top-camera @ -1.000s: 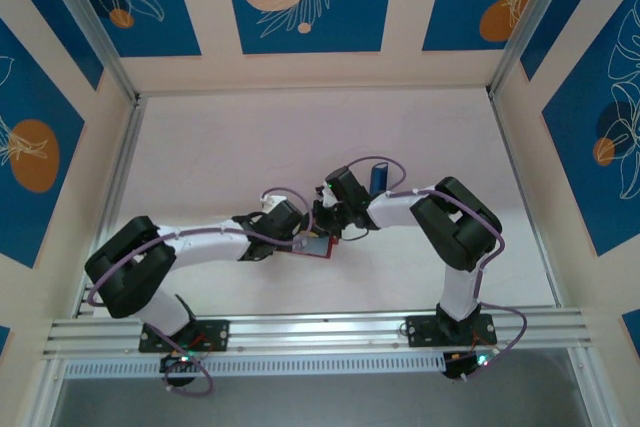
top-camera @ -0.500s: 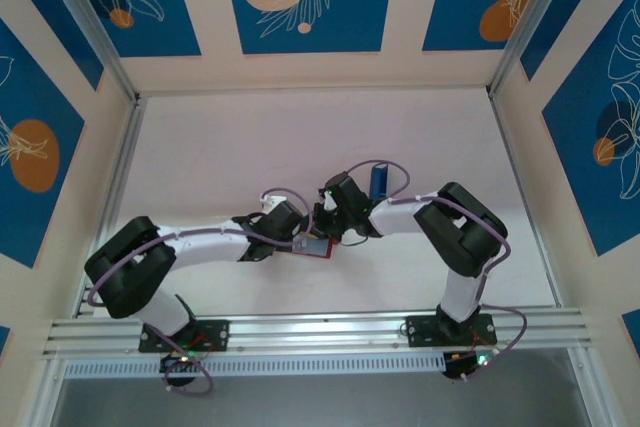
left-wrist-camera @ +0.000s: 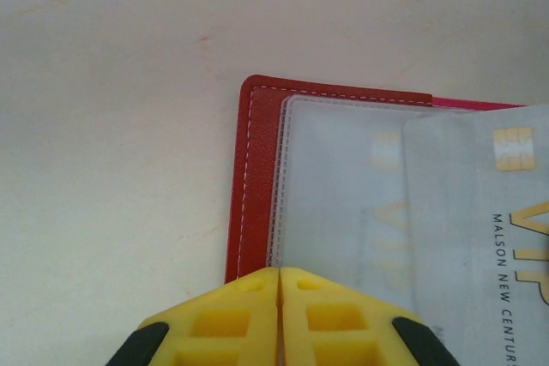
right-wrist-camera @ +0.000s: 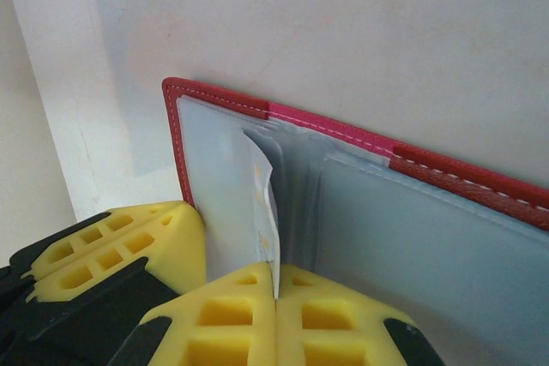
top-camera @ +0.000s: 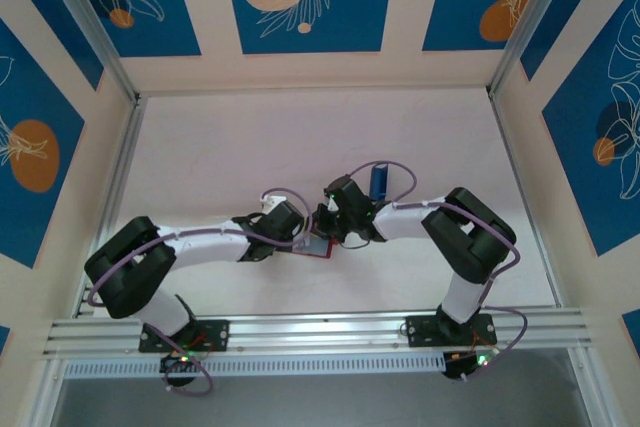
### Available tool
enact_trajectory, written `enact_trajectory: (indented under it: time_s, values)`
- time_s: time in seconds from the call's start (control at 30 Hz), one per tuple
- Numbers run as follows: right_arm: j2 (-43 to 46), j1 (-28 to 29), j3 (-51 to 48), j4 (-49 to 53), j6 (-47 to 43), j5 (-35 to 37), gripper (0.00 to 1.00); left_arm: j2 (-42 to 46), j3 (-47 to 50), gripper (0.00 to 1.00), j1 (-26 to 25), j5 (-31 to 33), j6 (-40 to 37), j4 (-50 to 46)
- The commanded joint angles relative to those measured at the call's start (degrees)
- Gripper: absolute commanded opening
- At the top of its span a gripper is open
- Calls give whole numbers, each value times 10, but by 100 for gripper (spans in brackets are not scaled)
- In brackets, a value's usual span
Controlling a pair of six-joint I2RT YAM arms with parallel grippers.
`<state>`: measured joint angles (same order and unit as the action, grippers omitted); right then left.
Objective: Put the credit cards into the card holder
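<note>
Swung outward and toward the near rail at the right elbow over the past second, with the right gripper (top-camera: 324, 223) staying over the red card holder (top-camera: 316, 247); no matching shift on the left. Clamped shut, in the right wrist view, on a thin pale leaf (right-wrist-camera: 264, 203) standing upright out of the opened holder: the VIP card, judging by the gold print on it. Closed too at the left gripper (left-wrist-camera: 280, 273), fingertips pressed together over the holder's near edge, seemingly pinning it to the table (left-wrist-camera: 111, 126), with nothing plainly pinched between them. Spread flat and open just beyond those fingertips, red cover outermost, clear sleeves (left-wrist-camera: 334, 203) stacked inside. Standing up out of the holder, held by the right gripper, off to the right of the left gripper: a pale VIP credit card (left-wrist-camera: 480, 237) with a gold chip, and beside it only its own reflection in the clear sleeve. Lettered down the view, so long axis judged along the left gripper's reach. Set close together at mid-table, with the right gripper judged better placed to work the leaf, already gripping it. Left apart beyond the right wrist: a narrow blue item (top-camera: 380, 179).
</note>
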<state>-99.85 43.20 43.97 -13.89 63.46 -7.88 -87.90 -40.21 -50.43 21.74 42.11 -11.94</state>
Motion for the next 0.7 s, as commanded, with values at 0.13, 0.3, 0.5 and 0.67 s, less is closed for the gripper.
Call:
enact_trajectory:
  time_s: [0.13, 0.3, 0.5, 0.67]
  values:
    - [-29, 24, -3, 50, 0, 71, 0, -21, 23, 8, -7, -30, 4, -60]
    - [-29, 37, -11, 39, 4, 82, 0, -24, 22, 8, -7, -32, 4, -58]
    - [-48, 46, -6, 26, 7, 73, 0, -26, 21, 8, -7, -34, 5, -56]
    - [-46, 47, -8, 33, 8, 55, 9, -22, 23, 8, -7, -30, 7, -58]
